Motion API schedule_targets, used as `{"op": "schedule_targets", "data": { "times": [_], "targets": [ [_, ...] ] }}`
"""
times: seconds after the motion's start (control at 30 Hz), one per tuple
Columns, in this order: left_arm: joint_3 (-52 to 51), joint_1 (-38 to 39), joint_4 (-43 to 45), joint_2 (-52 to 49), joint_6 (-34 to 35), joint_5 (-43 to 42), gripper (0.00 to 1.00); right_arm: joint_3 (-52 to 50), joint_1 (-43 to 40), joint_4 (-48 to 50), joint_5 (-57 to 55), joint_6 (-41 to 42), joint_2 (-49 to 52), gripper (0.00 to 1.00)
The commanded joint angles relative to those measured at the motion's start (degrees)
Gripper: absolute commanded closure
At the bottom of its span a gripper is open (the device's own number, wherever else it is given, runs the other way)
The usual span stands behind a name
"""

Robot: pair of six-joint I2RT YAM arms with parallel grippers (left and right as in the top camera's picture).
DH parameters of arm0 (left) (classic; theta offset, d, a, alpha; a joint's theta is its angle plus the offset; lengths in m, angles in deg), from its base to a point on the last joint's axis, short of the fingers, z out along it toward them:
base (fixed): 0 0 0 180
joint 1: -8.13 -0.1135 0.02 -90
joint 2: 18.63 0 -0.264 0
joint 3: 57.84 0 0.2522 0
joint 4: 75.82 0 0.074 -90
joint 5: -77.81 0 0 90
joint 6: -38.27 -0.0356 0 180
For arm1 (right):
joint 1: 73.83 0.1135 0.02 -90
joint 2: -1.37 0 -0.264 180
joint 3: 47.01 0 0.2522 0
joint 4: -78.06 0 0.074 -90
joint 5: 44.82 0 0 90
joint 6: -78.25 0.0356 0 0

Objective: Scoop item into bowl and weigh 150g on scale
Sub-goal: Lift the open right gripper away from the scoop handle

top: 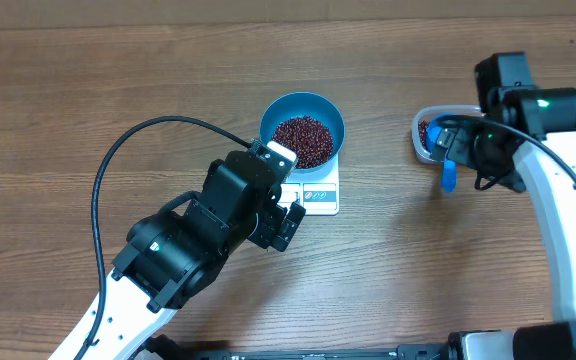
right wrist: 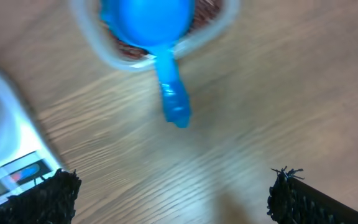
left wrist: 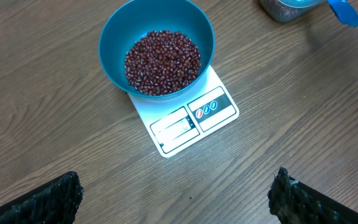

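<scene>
The bright-blue bowl (top: 326,112) (left wrist: 112,43) stands on the white scale (top: 320,192) (left wrist: 194,118), whose display edge faces the table's front. A heap of maroon beans (top: 302,140) (left wrist: 162,62) lies in the bowl. My left gripper (top: 286,216) (left wrist: 179,199) hovers open just in front of the scale, over bare wood, with nothing between its fingers. My right gripper (top: 450,150) (right wrist: 176,196) is open too, above the table beside the small blue scoop (top: 448,176) (right wrist: 173,99). The scoop rests with its head in the clear tub (top: 423,135) (right wrist: 98,53) and its handle sticking out.
The clear tub holds more beans (top: 426,130). The scale's corner (right wrist: 5,158) shows at the left of the right wrist view. A black cable (top: 138,140) loops over the table left of the bowl. Bare wood lies all around.
</scene>
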Motion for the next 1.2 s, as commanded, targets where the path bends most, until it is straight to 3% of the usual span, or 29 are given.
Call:
{"op": "schedule_targets", "data": {
  "times": [0.0,0.17,1.17],
  "targets": [
    [-0.6,-0.1,0.2,-0.2,0.8,-0.7,0.01,3.1,-0.2,0.0,7.8,-11.4,-4.7,0.00],
    [-0.6,-0.1,0.2,-0.2,0.8,-0.7,0.00,3.1,-0.2,-0.3,8.2,-16.7,-6.8,0.00],
    [-0.6,-0.1,0.2,-0.2,0.8,-0.7,0.01,3.0,-0.2,1.9,5.9,-16.9,-6.7,0.00]
  ]
}}
